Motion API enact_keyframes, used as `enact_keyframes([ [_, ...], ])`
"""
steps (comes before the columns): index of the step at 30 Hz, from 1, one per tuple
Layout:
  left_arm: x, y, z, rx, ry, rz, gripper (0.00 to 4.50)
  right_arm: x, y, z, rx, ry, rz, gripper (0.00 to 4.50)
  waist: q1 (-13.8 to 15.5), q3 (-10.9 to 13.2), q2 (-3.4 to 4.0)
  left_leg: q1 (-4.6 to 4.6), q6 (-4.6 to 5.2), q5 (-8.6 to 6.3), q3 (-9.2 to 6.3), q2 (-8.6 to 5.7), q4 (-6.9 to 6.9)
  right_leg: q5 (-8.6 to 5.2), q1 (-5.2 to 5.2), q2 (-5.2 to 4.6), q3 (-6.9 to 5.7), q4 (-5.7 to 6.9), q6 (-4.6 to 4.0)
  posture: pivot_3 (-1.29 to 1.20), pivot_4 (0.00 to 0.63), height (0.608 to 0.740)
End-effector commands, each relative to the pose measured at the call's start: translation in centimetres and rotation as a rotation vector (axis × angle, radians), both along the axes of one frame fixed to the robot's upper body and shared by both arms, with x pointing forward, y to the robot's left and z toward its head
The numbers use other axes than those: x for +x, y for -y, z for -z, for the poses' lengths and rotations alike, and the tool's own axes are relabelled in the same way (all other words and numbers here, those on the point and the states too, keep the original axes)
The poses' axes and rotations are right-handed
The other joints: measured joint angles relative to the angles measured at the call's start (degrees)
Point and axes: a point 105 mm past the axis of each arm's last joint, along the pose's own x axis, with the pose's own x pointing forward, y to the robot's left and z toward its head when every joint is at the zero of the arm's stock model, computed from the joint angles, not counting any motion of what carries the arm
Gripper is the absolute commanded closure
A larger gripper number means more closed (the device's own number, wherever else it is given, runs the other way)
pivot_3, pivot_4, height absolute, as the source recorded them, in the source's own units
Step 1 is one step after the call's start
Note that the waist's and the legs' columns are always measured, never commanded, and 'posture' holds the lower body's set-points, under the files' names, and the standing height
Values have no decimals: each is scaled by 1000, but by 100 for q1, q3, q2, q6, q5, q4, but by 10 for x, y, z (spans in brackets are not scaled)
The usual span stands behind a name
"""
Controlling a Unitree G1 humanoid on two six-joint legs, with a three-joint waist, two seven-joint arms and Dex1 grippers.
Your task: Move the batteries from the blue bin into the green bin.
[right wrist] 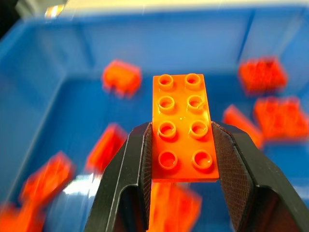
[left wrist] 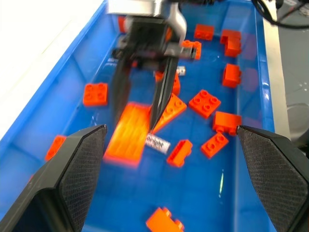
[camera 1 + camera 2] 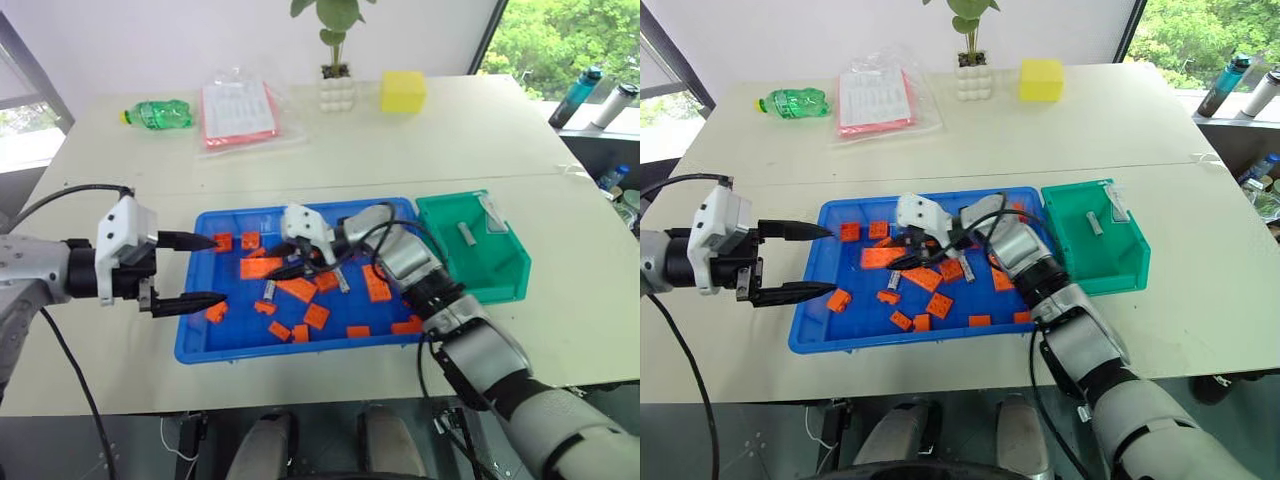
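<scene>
Gripping a long orange brick (image 1: 184, 129), our right gripper (image 2: 142, 123) hangs mid blue bin (image 3: 195, 345). A battery (image 2: 157, 143) lies just beside its fingertips. Our left gripper (image 3: 205, 270) gapes empty over the bin's left edge.

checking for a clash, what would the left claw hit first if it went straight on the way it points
Probably the right claw, whose black fingers clamp a long flat orange plastic brick over the large shallow blue plastic tray; depth is uncertain.

A bright office or lab room. A pale rectangular work table (image 3: 520, 140) stands against a plain white wall (image 3: 150, 40). A large window (image 3: 570, 40) shows green trees, and a potted plant in a white knobbed pot (image 3: 336, 90) sits at the back.
</scene>
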Motion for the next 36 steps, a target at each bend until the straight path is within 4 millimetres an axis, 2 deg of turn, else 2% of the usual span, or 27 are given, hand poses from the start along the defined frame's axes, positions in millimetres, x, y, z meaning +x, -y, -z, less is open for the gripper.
enact_keyframes([
  [1,1,3,-6,-2,38,12,0,6,-23,-11,18,58,45,2742,-49,0,0,0,0,0,-2,0,-1,0,-3,0,0,3,0,0,150,726],
  [3,2,3,-6,-5,39,14,0,14,-29,-10,7,92,101,2101,-70,0,0,0,-1,0,-19,-5,-2,0,0,2,0,5,0,0,150,726],
  [6,2,4,-6,-10,38,15,0,25,-28,-18,11,112,177,837,-66,0,0,0,-5,-1,-56,-16,-1,0,-8,6,0,6,0,0,150,726],
  [8,1,4,-5,-10,37,17,0,28,-22,-21,8,116,198,837,-68,0,0,0,-6,0,-67,-20,0,0,-3,6,0,6,0,0,150,726],
  [13,2,3,-3,-12,24,18,0,10,12,-2,-82,79,154,837,-65,-1,-1,0,-6,0,-83,-26,2,0,2,5,1,9,0,0,150,726],
  [18,4,2,-1,-5,17,29,0,-2,25,5,-101,45,185,837,-91,-1,-1,-5,-6,0,-80,-27,-2,0,8,4,3,19,0,0,150,726],
  [26,8,5,-4,-3,16,52,0,-5,29,23,-127,27,229,837,-58,-1,-1,-5,-7,0,-86,-32,-1,0,3,2,5,16,0,0,150,726],
  [32,6,5,-2,10,13,64,0,-14,26,18,-98,-8,224,837,-65,-1,-1,-5,-7,0,-87,-35,-1,0,3,1,5,16,0,0,150,726],
  [36,5,5,-1,9,18,62,0,-18,29,28,-127,-12,230,837,-64,-1,-1,-5,-7,0,-87,-35,-1,0,3,1,5,16,0,0,150,726],
])
